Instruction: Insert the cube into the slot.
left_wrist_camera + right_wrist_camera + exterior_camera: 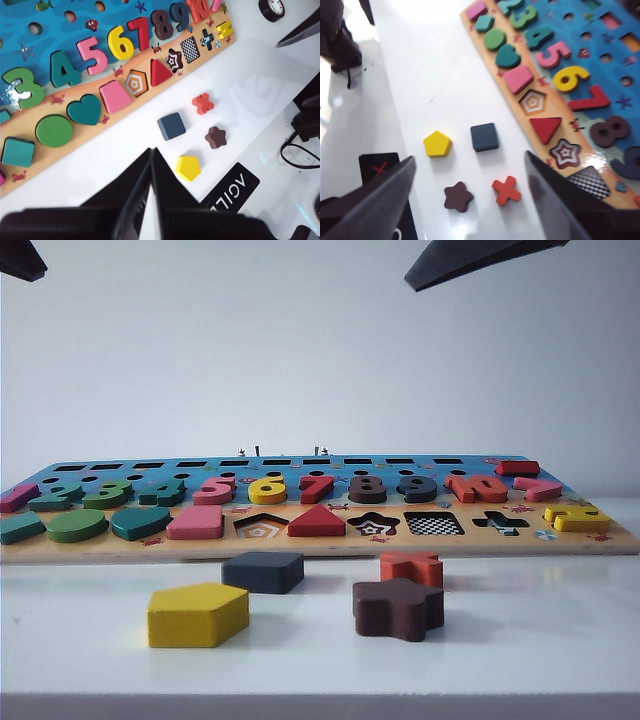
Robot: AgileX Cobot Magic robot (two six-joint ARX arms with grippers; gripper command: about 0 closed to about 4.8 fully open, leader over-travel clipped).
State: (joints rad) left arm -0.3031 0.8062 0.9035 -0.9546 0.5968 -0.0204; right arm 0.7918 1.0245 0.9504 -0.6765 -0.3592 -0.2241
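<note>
Four loose blocks lie on a white table (560,640) in front of a long puzzle board (320,542), whose near edge carries a row of shape slots. Four shapes are already seated at the board's left end and a pink piece and a red triangle (316,522) sit further along; the pentagon, star, checkered square and cross slots stand empty.

Both grippers hang high above the table. The right gripper (470,200) has its fingers spread wide with nothing between them, hovering over the loose blocks. The left gripper (151,172) shows its jaws pressed together and empty, back near the table's front edge.

Among the blocks, the yellow pentagon (197,615) and brown star (398,608) lie nearest the front edge; the orange cross (411,568) sits behind the star. The cube (264,571), a flat navy square, rests just before the board's near edge, apart from the others, roughly opposite the pentagon slot. Its target, the checkered slot (434,524), lies further right along the board.

Painted wood, the cube looks light and rigid, likely a little slick. Pinching two opposite flat sides from above seems the surest hold; its low profile leaves little height to grip.
</note>
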